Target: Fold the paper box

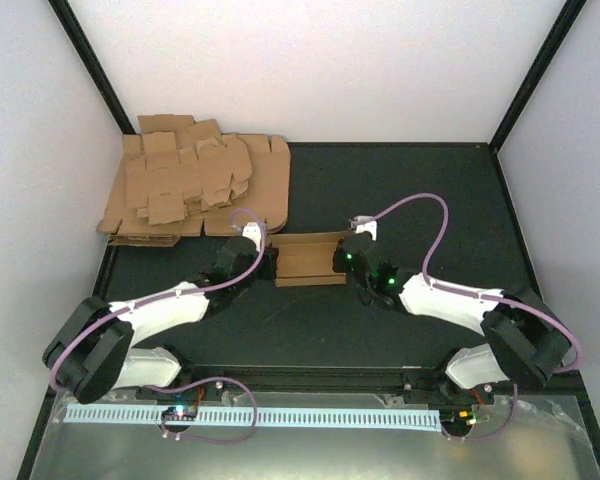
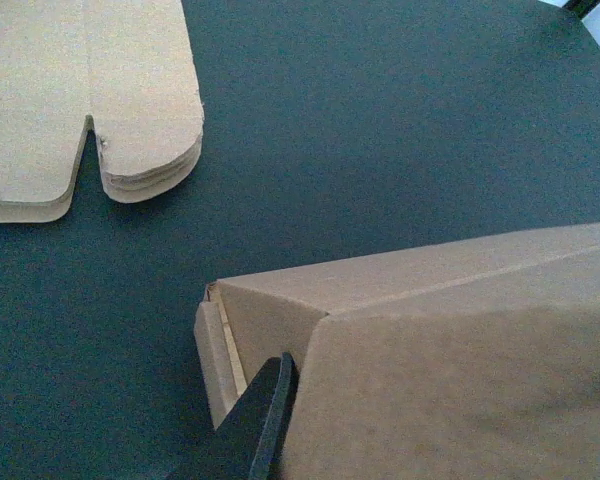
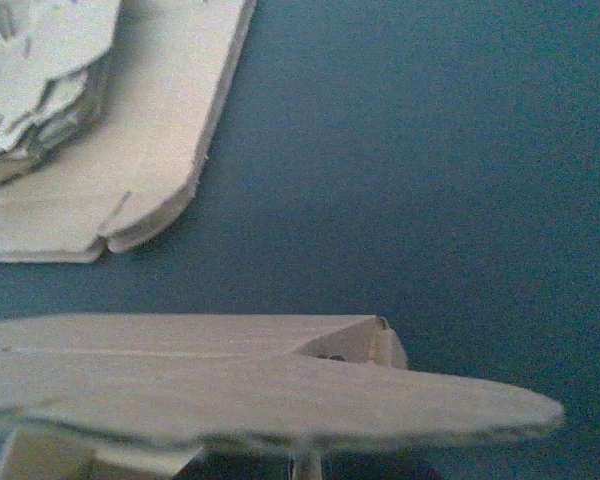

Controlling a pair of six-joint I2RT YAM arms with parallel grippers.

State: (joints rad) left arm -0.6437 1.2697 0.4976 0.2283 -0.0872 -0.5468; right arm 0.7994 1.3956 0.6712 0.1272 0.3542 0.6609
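Observation:
The paper box (image 1: 310, 258) is a partly folded brown carton lying mid-table between my two grippers. My left gripper (image 1: 270, 264) is at its left end. In the left wrist view, one black finger (image 2: 265, 405) presses against the near panel of the box (image 2: 450, 370) beside the open end flap, and the other finger is hidden behind the panel. My right gripper (image 1: 342, 258) is at the box's right end. In the right wrist view, a flap of the box (image 3: 280, 395) lies across the frame and hides the fingers.
A thick pile of flat brown cardboard sheets (image 1: 195, 185) lies at the back left; its edge also shows in the left wrist view (image 2: 90, 100) and the right wrist view (image 3: 110, 150). The mat (image 1: 410, 190) is dark, with walls around it.

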